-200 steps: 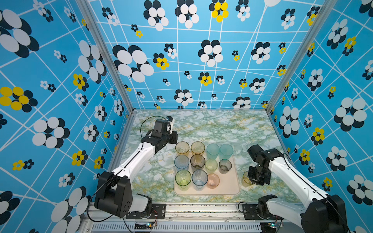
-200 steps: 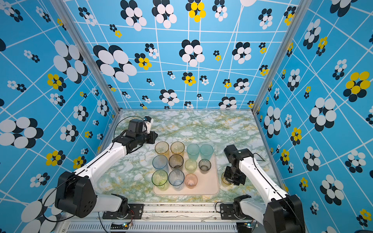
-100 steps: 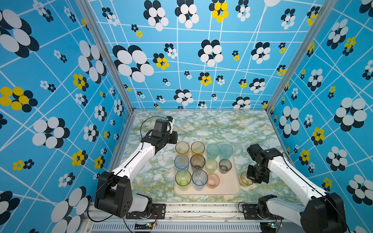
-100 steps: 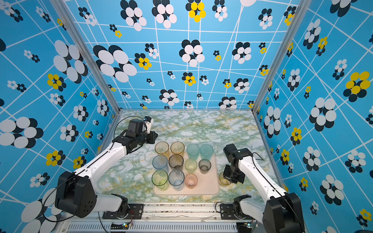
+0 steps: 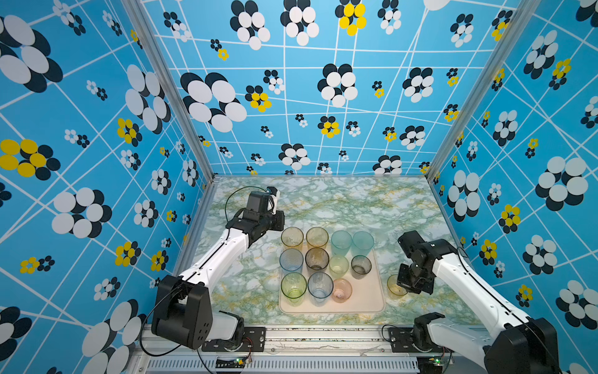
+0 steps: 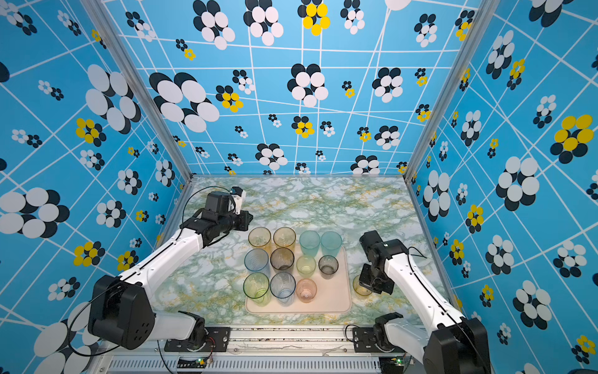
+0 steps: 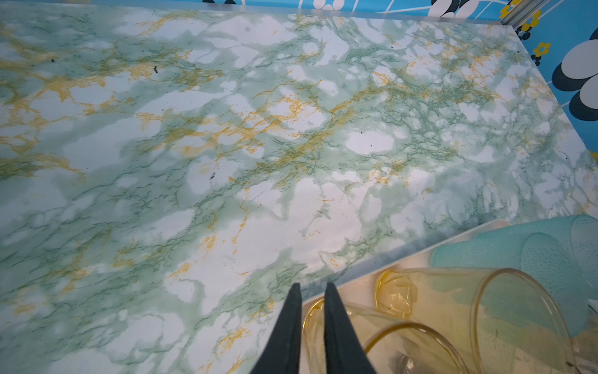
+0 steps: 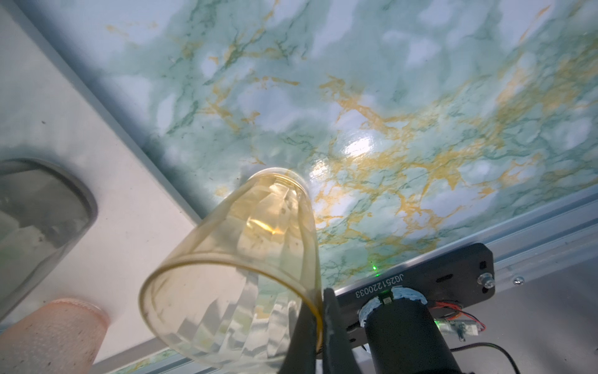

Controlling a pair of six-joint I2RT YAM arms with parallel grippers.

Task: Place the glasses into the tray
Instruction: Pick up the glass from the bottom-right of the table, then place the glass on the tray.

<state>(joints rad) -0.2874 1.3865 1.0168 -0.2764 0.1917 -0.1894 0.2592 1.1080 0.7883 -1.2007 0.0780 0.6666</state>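
The cream-pink tray (image 5: 365, 299) (image 6: 333, 299) holds several tinted glasses (image 5: 317, 259) standing upright in rows. One short amber glass (image 5: 394, 286) (image 6: 358, 286) (image 8: 246, 275) stands on the marble just right of the tray. My right gripper (image 5: 405, 287) (image 6: 369, 286) (image 8: 318, 298) is shut on its rim, one finger inside and one outside. My left gripper (image 5: 281, 223) (image 6: 249, 220) (image 7: 313, 286) hovers over the tray's far left corner, beside the tall amber glasses (image 7: 485, 307). Its jaws stand a narrow gap apart with nothing between them.
The tray's front right part is bare. The grey glass (image 8: 32, 207) and the pink glass (image 8: 48, 336) stand nearest to the held one. A metal rail (image 5: 323, 332) runs along the table's front edge, and blue patterned walls close in the sides.
The right gripper's jaws have closed on the amber glass's rim. The glass has hardly moved. The left arm has stayed still.
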